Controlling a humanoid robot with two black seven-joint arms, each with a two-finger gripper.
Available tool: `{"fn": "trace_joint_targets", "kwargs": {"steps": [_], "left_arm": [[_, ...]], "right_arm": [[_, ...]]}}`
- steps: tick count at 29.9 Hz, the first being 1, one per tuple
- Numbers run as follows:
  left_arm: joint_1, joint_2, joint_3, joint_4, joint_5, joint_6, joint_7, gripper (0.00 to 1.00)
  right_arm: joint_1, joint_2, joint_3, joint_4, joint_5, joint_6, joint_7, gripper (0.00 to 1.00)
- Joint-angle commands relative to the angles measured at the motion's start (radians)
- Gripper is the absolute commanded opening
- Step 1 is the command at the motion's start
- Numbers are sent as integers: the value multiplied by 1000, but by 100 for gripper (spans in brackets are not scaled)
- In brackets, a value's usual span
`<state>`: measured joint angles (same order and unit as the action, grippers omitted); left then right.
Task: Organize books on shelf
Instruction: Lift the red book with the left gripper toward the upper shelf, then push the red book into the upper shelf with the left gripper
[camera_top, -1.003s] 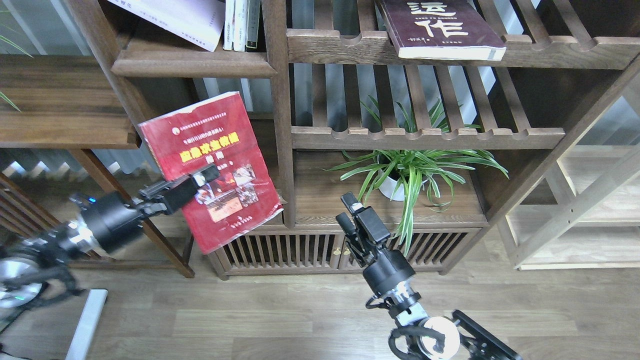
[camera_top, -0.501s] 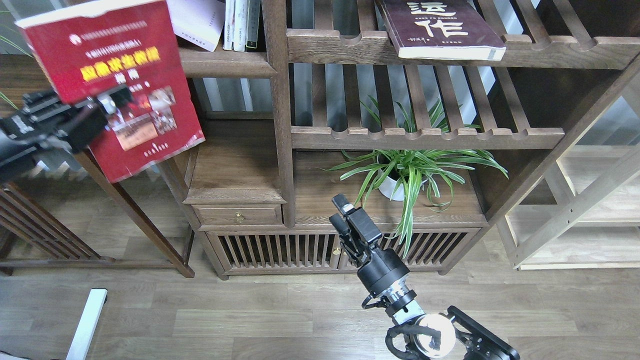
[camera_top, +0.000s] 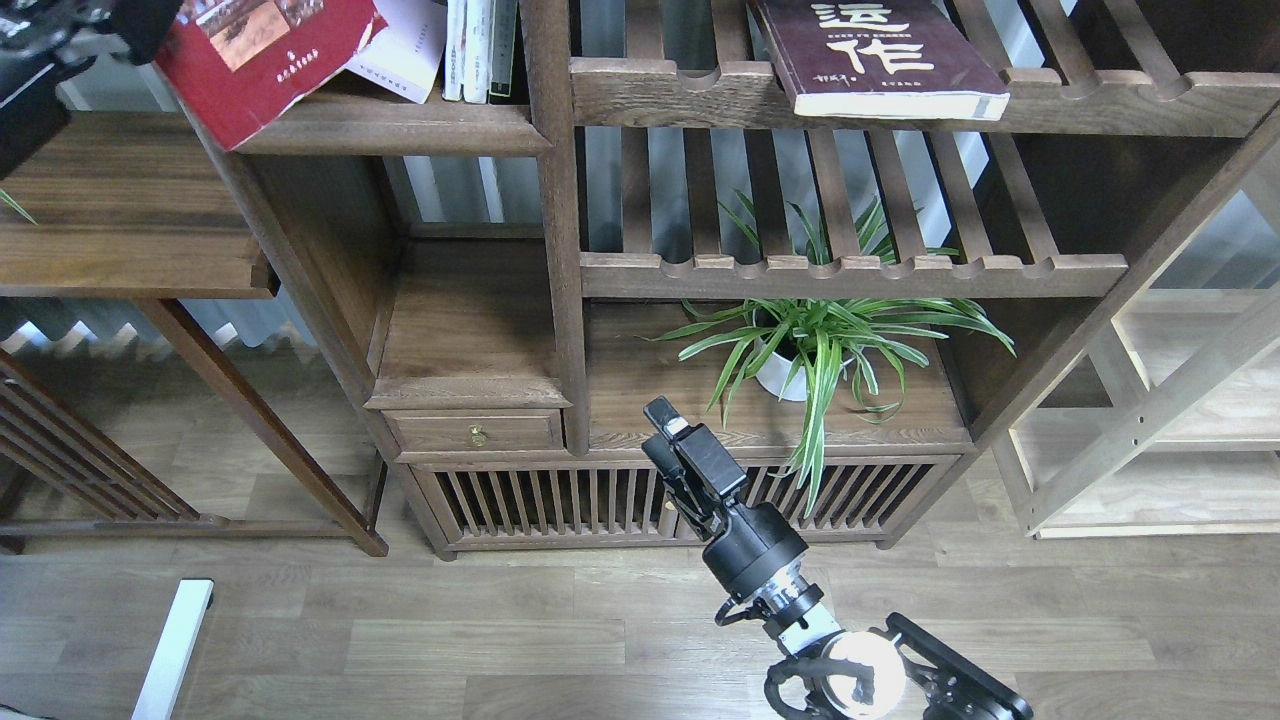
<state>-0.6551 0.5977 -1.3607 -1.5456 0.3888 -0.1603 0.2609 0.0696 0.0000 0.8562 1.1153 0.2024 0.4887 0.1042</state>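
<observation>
My left gripper is at the top left edge, shut on the red book. Only the book's lower part shows. It hangs tilted over the left end of the shelf, a solid dark-brown board with a rounded lip. The white-lilac book leans on that shelf, partly behind the red one. The maroon book with cream characters lies on the upper slatted rack at the right. My right gripper is open and empty, low in front of the cabinet.
Thin pale upright books stand at the shelf's right end against the post. A potted spider plant sits under the lower slatted rack. A small drawer is below. A wooden side table stands at the left.
My left gripper has carried the red book up and left, from in front of the drawer cabinet to the top shelf's level. My right gripper has drifted slightly left.
</observation>
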Motion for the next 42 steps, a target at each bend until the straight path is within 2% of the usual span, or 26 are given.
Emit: {"fn": "trace_joint_targets", "kwargs": {"steps": [1,7,12,14,18,22,28,31,36,38,42], "left_arm": [[-14,-64,6,1,68,114,-8,0],[-112,-194,55,27,206,309,-8,0],[-205,-240,138,67,229,413,-8,0],[-230,-243,175,87,229,430,-14,1],[-311,-280,221,191,229,439,-55,1],[-383,-311,258,298,229,456,-69,1],[-491,-361,290,531,217,440,-152,2],[-534,-395,304,639,211,404,-195,2],[-621,-446,342,855,177,286,-264,2],[-646,-463,357,910,167,277,-290,2],[-656,-467,388,934,125,272,-298,2]], "right_arm": [[-2,0,1,0,2,0,0,88],[-1,0,3,6,2,0,0,88],[-1,0,3,6,2,0,0,88],[-1,0,4,6,2,0,0,88],[1,0,12,6,2,0,0,88],[1,0,14,6,2,0,0,88],[1,0,18,6,5,0,2,88],[-1,0,18,6,5,0,2,88],[2,0,18,6,6,0,2,88],[2,0,18,6,6,0,2,88],[1,0,18,6,6,0,2,88]]}}
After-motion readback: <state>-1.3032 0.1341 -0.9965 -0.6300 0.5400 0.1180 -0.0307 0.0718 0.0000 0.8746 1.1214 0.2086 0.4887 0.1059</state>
